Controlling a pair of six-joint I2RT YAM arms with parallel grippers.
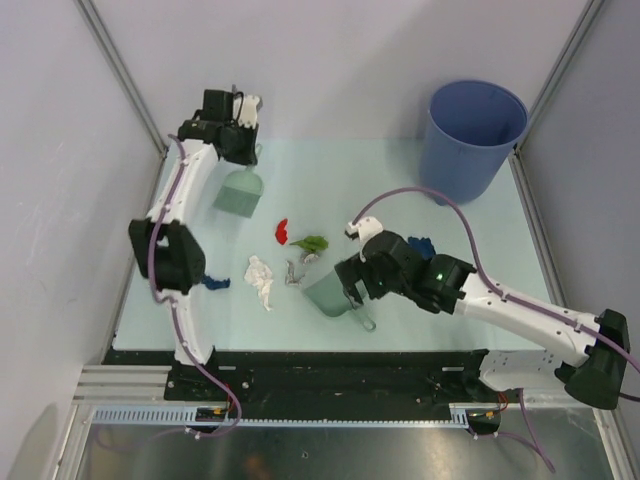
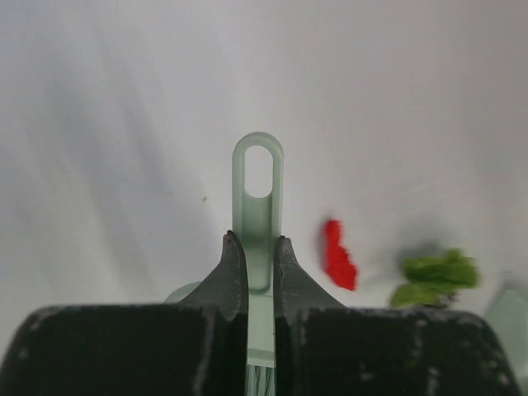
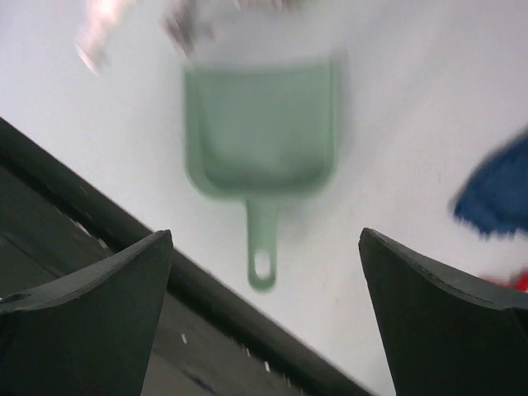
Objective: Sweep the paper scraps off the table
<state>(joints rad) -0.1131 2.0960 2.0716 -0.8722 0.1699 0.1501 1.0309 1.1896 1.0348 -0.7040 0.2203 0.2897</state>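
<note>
All paper scraps (image 1: 260, 272) lying loose on table (image 1: 400, 190); sweeping seemingly not begun; left tool (image 2: 257, 239) pinching brush handle (image 2: 266, 216); right tool (image 3: 264, 234) hanging spread over dustpan (image 3: 260, 124), gripping nothing.

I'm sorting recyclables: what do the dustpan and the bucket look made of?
The dustpan looks like moulded pale green plastic, smooth, its handle and hanging hole formed in one piece. The bucket seems blue plastic too, matte, with a thin even rim; blur leaves the finish uncertain.

Left claw (image 2: 257, 239) is pinched nearly closed; right claw (image 3: 264, 235) gapes wide, pointing downward.
</note>
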